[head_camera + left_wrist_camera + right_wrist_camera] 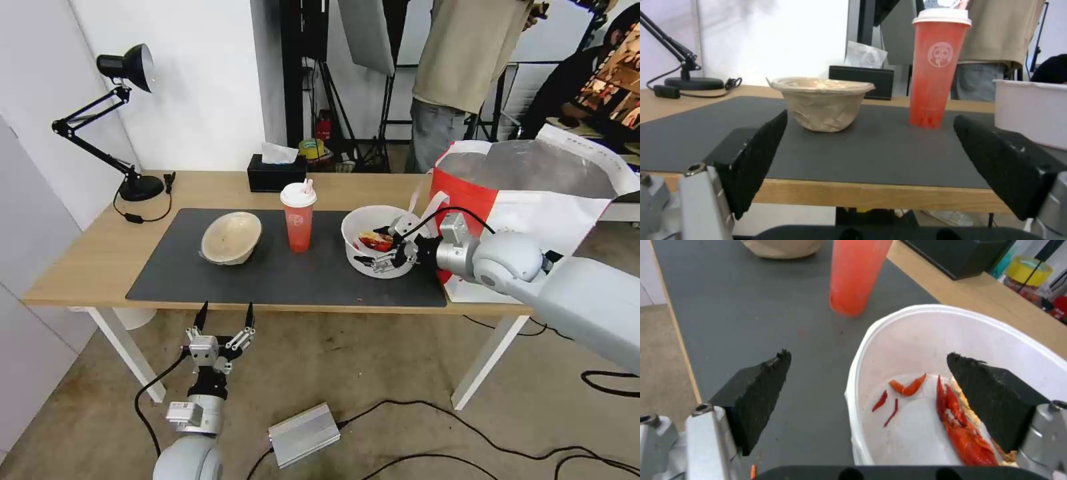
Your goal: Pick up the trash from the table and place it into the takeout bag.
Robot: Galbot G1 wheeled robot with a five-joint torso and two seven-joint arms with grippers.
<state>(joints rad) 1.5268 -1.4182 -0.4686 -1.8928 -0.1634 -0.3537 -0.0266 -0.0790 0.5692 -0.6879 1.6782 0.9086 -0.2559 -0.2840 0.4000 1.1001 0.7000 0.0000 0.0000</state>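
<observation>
On the table's (87, 260) dark mat (287, 277) stand a beige pulp bowl (231, 238), a red cup (299, 220) with white lid and straw, and a white bowl (377, 240) holding red scraps (960, 426). My right gripper (373, 245) is open at the white bowl's (925, 340) near rim, with one finger (991, 400) inside the bowl and the other (758, 396) outside over the mat. The takeout bag (533, 207) stands open just right of that bowl. My left gripper (227, 308) is open below the table's front edge, facing the beige bowl (822, 103) and cup (936, 66).
A black desk lamp (127, 120) stands at the table's far left and a black tissue box (275, 175) at the back. A silver box (303, 433) and cables lie on the floor in front. People stand behind the table.
</observation>
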